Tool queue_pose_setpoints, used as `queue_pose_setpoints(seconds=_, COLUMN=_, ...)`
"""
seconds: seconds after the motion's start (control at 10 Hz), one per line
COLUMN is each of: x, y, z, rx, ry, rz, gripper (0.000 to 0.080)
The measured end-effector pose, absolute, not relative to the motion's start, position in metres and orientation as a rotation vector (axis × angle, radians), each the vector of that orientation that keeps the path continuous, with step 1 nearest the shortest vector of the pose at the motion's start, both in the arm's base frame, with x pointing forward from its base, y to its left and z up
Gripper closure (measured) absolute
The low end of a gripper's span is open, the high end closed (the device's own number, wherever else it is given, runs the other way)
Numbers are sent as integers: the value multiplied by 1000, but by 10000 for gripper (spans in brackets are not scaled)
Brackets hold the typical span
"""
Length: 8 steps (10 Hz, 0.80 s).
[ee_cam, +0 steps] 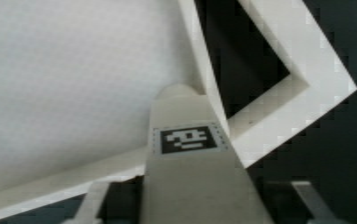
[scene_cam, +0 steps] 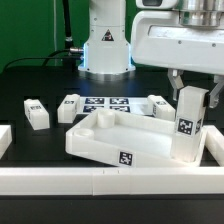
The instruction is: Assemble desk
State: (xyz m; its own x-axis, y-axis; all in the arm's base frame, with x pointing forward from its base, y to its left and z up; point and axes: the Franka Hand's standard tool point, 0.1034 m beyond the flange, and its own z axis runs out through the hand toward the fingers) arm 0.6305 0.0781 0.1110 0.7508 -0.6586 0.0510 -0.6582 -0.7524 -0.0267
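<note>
The white tray-like tabletop (scene_cam: 112,140) lies rim up in the middle of the table. My gripper (scene_cam: 194,92) is shut on the top of a square white leg (scene_cam: 187,122) and holds it upright at the tabletop's corner on the exterior view's right. The leg's tag faces the camera. In the wrist view the leg (ee_cam: 194,150) runs out between my fingers (ee_cam: 104,202), its far end over the tabletop's rim (ee_cam: 281,100) near a corner. Three more legs lie behind the tabletop: one (scene_cam: 36,114) at the exterior view's left, one (scene_cam: 68,108), and one (scene_cam: 160,105).
The marker board (scene_cam: 106,103) lies behind the tabletop, in front of the robot base (scene_cam: 105,50). White border rails run along the front (scene_cam: 110,180), the exterior view's left (scene_cam: 5,140) and right (scene_cam: 212,148).
</note>
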Motion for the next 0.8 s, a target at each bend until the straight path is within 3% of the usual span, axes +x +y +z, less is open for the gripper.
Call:
queue_pose_setpoints(seconds=0.1, x=630, y=78, z=111, rx=-2935, ry=1095, rz=-89, gripper=500)
queue_pose_setpoints(seconds=0.2, x=630, y=79, z=112, rx=-2940, ry=1079, rz=-90, gripper=334)
queue_pose_setpoints(seconds=0.3, x=628, y=82, z=119, rx=-2964, ry=998, rz=-96, gripper=334)
queue_pose_setpoints(seconds=0.4, x=618, y=84, z=131, rx=-2992, ry=890, rz=-99, gripper=189)
queue_pose_setpoints(seconds=0.6, x=595, y=81, z=149, rx=-3039, ry=687, rz=-96, gripper=153)
queue_pose_setpoints(seconds=0.8, x=581, y=79, z=156, rx=-3044, ry=644, rz=-98, gripper=150)
